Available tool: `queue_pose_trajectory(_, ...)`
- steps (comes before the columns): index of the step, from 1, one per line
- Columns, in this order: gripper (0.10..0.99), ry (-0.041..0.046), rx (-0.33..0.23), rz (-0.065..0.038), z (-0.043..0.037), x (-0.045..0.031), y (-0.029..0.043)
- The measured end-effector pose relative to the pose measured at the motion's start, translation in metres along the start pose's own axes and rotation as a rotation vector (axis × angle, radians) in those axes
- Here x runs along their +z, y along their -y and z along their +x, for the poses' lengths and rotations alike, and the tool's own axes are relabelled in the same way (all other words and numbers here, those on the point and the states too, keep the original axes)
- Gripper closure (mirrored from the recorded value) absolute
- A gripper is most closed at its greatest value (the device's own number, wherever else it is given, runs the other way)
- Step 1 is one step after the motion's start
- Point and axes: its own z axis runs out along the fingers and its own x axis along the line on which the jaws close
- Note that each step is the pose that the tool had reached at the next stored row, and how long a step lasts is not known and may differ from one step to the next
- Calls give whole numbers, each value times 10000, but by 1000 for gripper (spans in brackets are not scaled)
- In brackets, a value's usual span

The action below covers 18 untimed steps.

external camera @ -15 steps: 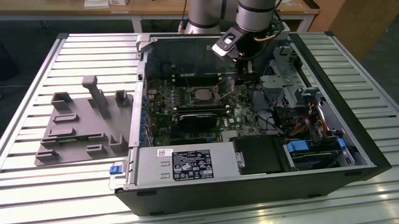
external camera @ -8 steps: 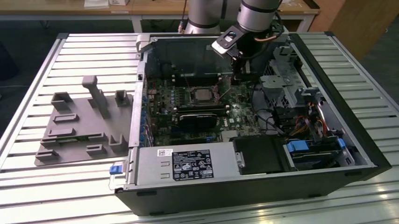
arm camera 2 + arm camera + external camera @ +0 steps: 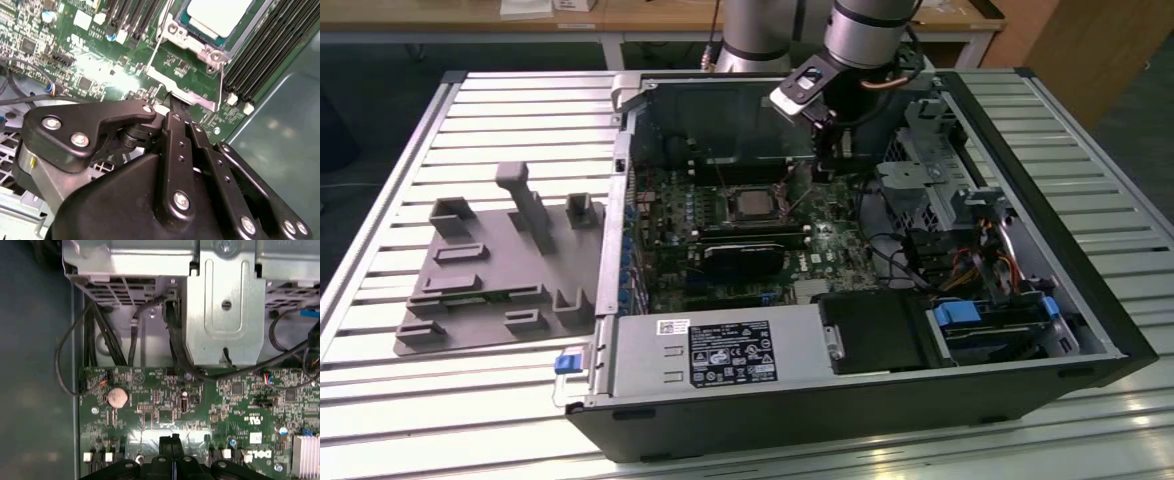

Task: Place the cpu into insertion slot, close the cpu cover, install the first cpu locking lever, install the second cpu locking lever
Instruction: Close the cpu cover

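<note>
Gripper [image 3: 173,101] pinched together just beside cpu cover [image 3: 196,44]

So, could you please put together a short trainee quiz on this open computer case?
1. True or false: the cpu lies on the grey tray outside the case.
2. The pincer is nearest to: A the cpu, B the power supply, C the tray.
3. On which side of the exterior view does the tray lie?
Key: 1 false, the cpu sits on the board inside the case; 2 A; 3 the left.
</note>
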Motion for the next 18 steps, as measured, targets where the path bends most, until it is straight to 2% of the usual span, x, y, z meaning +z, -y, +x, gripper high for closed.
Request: queue_pose_trajectory(18,984,-6,5,-185,-9,28,444)
